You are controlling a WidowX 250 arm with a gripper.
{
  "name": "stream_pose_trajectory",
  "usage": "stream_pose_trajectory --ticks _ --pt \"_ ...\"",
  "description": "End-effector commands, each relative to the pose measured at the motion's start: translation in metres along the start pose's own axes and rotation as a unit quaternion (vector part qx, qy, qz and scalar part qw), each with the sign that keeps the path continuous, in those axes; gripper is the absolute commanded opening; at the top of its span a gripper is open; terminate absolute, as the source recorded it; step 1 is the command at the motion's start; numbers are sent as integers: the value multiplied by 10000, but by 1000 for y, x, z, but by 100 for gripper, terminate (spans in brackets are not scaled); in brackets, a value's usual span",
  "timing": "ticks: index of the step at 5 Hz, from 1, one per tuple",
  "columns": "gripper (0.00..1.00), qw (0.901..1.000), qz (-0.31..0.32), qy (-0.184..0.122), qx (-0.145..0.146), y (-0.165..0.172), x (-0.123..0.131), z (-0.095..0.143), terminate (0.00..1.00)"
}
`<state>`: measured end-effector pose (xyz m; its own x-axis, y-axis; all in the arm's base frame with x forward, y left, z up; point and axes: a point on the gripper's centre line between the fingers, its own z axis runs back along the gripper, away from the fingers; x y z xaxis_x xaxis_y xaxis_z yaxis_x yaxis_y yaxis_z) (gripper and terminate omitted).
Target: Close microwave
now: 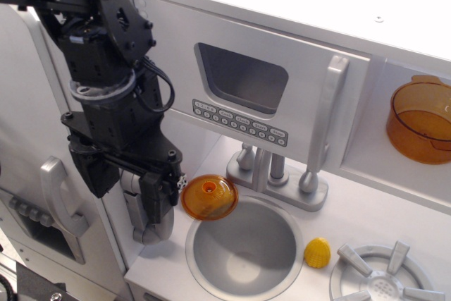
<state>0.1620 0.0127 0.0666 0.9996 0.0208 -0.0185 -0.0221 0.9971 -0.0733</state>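
Big black arm on the left, microwave up top.

The smooth grey microwave point(261, 93) sits far, above the round sink point(243, 248), its door flat, with a dark rounded window and long silver handle point(325, 125). The black gripper point(125, 180) hangs left, fingers apart, holding nothing, hiding part of the toy phone point(144, 209). The orange pot point(421, 119) is cut off right.

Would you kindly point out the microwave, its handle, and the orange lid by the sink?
microwave point(176, 61): main view, bare door panel.
microwave handle point(328, 114): main view, mid-shaft.
orange lid point(209, 197): main view, top face.
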Motion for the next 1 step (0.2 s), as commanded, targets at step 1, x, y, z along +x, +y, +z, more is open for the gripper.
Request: stream_pose_trajectory --ticks 1 --pt "100 9999 -27 -155 14 8 5 22 100"
